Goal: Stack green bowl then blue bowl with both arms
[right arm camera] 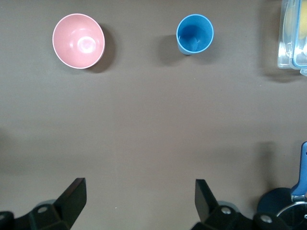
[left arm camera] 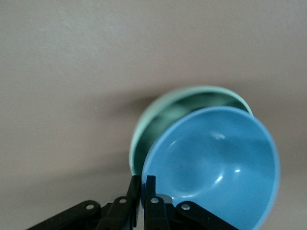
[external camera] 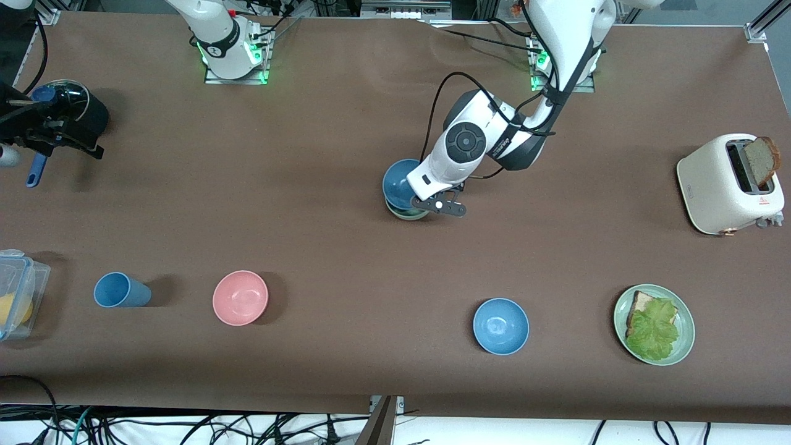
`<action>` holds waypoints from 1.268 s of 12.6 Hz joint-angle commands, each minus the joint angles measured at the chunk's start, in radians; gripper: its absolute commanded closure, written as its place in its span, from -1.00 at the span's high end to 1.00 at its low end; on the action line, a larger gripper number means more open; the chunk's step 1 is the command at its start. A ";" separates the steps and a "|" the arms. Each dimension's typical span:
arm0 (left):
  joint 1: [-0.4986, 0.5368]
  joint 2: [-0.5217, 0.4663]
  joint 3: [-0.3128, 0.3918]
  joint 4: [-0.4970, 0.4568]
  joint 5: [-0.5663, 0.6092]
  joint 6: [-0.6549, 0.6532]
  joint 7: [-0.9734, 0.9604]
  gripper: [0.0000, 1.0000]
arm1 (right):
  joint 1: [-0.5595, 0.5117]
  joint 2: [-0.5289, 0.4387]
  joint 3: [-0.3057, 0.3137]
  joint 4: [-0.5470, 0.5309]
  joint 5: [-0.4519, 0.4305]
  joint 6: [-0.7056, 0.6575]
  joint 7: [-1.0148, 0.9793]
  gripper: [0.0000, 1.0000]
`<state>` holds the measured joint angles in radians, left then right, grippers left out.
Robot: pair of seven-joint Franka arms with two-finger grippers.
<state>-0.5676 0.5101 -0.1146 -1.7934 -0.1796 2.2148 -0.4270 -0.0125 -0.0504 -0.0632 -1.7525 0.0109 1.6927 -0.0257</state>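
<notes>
The green bowl (external camera: 409, 214) stands mid-table, mostly covered by the blue bowl (external camera: 398, 181). My left gripper (external camera: 426, 199) is shut on the blue bowl's rim and holds it tilted over the green bowl. In the left wrist view the fingers (left arm camera: 149, 187) pinch the rim of the blue bowl (left arm camera: 216, 158), and the green bowl (left arm camera: 158, 124) shows as a crescent under it. I cannot tell if the two bowls touch. My right gripper (external camera: 21, 133) waits open and empty at the right arm's end of the table, with its fingers spread over bare table in the right wrist view (right arm camera: 139, 187).
A second, brighter blue bowl (external camera: 500, 326), a pink bowl (external camera: 240, 297), a blue cup (external camera: 120, 290) and a green plate (external camera: 685, 346) with bread and lettuce lie nearer the front camera. A toaster (external camera: 726, 185), a plastic box (external camera: 18, 290) and a dark pot (external camera: 74, 105) stand at the ends.
</notes>
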 commanded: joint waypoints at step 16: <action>0.428 -0.226 0.133 0.480 0.010 -0.751 0.199 1.00 | 0.008 0.000 -0.003 0.028 0.014 -0.047 0.009 1.00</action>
<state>-0.1795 0.2969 0.0290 -1.3385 -0.2279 1.5166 -0.3224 -0.0100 -0.0504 -0.0657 -1.7460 0.0115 1.6704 -0.0257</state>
